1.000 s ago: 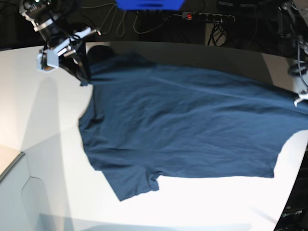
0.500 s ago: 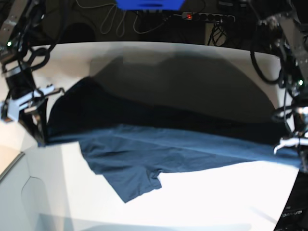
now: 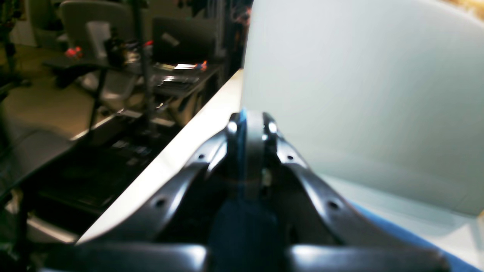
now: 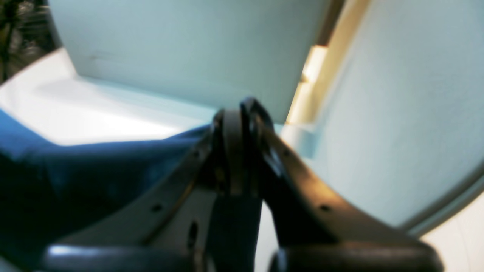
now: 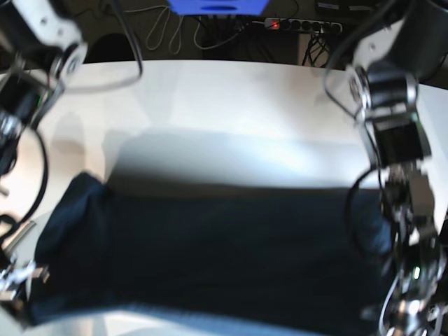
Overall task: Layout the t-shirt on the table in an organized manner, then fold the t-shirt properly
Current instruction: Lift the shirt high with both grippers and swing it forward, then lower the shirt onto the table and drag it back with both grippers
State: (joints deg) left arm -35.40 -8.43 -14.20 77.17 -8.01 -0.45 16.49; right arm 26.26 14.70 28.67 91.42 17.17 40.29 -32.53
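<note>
Each tool, left (image 3: 247, 126) and right (image 4: 242, 113), was clamped on the t-shirt (image 5: 231, 259), which stretched between them, long axis crosswise over the desk (image 5: 231, 105).

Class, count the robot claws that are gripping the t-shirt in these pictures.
2: the left claw and the right claw, each shut on an edge of the t-shirt; both lie near the base view's bottom corners.

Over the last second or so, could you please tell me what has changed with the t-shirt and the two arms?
Both arms swept from the table's far side toward its near edge, carrying the t-shirt edge over itself, so the cloth now hangs stretched between them above the table. The left gripper and right gripper stayed shut on the fabric throughout. The table and the clutter behind it stayed put.
</note>
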